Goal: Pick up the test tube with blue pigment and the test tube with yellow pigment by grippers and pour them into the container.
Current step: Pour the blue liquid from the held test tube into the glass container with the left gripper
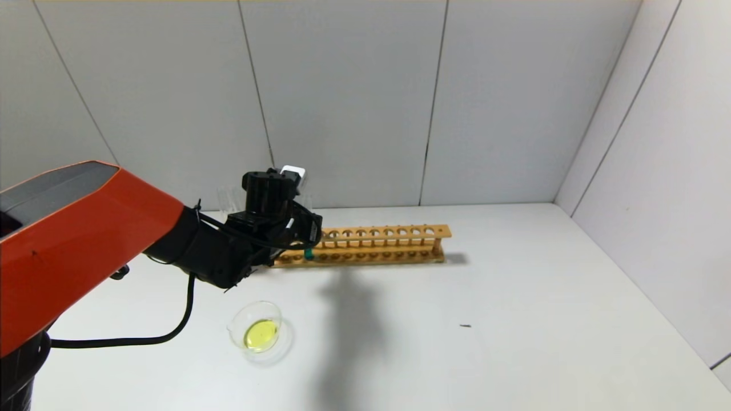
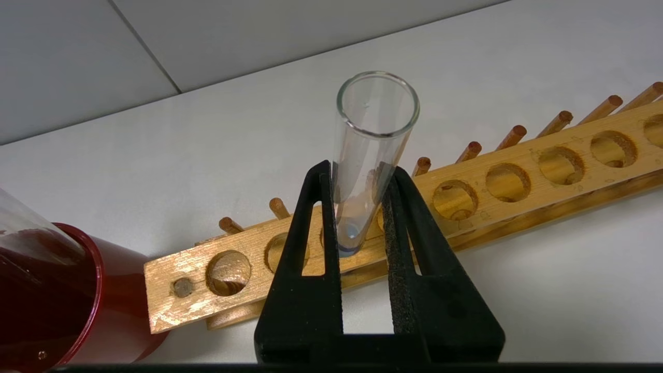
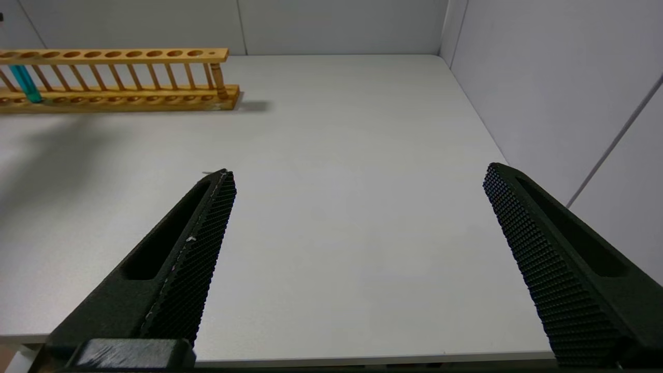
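Observation:
The test tube with blue pigment point(image 2: 373, 134) stands in a hole near one end of the wooden rack point(image 2: 523, 155). Its teal liquid shows low between the rack's rails point(image 1: 308, 253) and in the right wrist view point(image 3: 24, 83). My left gripper point(image 2: 357, 168) is shut on this tube, one jaw against each side, just above the rack's top bar. In the head view the left gripper point(image 1: 302, 231) is over the rack's left end. The container point(image 1: 235, 325), a low glass dish, holds yellow liquid in front of the left arm. No yellow-tinted tube shows. My right gripper point(image 3: 357, 173) is open and empty, raised near the table's front edge.
A dark red cup point(image 2: 77, 311) with a colourless tube point(image 2: 20, 217) in it stands just beyond the rack's left end. The rack point(image 1: 388, 234) runs along the back of the white table, near the wall. A small dark speck point(image 1: 465, 326) lies mid-table.

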Motion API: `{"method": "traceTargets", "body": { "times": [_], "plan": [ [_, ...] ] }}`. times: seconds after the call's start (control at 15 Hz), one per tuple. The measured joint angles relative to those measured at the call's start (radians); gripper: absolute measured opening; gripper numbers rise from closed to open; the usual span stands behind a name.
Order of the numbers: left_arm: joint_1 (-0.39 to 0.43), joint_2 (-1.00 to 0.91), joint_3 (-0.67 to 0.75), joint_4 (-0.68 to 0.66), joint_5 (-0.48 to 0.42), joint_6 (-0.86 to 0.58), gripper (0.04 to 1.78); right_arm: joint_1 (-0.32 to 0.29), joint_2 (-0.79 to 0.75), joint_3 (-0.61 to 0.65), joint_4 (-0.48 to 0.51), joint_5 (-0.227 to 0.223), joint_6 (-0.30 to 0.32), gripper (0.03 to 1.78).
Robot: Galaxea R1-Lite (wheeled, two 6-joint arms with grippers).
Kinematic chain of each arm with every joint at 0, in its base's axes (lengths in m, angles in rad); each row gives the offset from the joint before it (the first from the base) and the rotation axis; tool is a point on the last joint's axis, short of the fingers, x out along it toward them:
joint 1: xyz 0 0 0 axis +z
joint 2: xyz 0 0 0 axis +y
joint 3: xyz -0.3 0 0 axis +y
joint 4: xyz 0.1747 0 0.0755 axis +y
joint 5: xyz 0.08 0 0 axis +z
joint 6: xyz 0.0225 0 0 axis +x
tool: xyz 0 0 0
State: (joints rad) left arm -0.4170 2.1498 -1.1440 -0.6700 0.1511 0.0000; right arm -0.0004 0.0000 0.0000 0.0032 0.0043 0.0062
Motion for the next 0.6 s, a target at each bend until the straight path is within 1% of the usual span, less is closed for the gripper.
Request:
{"method": "traceTargets", "body": {
  "times": [0.33, 0.47, 0.6],
  "plan": [
    [-0.002, -0.030, 0.005, 0.014, 0.002, 0.003, 0.30, 0.000, 0.000, 0.000, 0.000, 0.000, 0.000, 1.75],
    [-0.008, -0.074, 0.006, 0.023, 0.004, 0.009, 0.30, 0.000, 0.000, 0.000, 0.000, 0.000, 0.000, 1.75],
    [-0.015, -0.139, 0.006, 0.061, 0.004, 0.014, 0.30, 0.000, 0.000, 0.000, 0.000, 0.000, 0.000, 1.75]
  ]
}}
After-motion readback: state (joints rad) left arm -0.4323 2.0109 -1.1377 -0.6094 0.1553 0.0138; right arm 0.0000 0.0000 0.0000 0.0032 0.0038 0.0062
